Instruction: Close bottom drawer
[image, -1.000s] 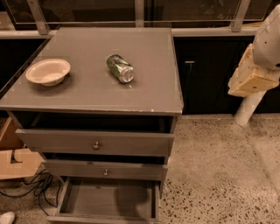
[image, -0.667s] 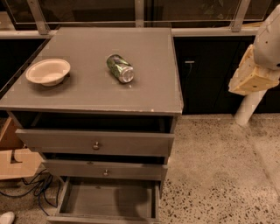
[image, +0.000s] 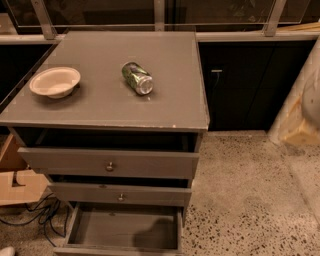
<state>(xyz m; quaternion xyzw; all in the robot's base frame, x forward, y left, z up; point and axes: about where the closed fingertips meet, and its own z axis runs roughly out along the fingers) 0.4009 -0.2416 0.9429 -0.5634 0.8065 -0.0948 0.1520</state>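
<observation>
At the right edge of the view, about level with the cabinet top, hangs the gripper (image: 302, 122), a pale shape touching nothing. Whether it is spread or pressed together cannot be told.

Far down to its left lies the bottom drawer (image: 122, 230), well apart from it. The drawer is pulled a long way out, its bare inside open to the camera and its front panel right at the lower edge of the view. Its knob is out of sight. Nothing has been done on the task yet.

The gripper is moving down out to the side, probably because the push has to come from the front. It would need to drop low and swing round to that panel.

Just above the bottom drawer, the middle drawer (image: 120, 194) and top drawer (image: 110, 162) stand slightly ajar. They overhang it, so coming in from above looks awkward.

Left of the gripper at its own height, a can (image: 137, 78) lies on its side on the cabinet top (image: 170, 107). A bowl (image: 55, 81) sits farther left. Both are clear of the push, though a hard shove might set the can rolling.
</observation>
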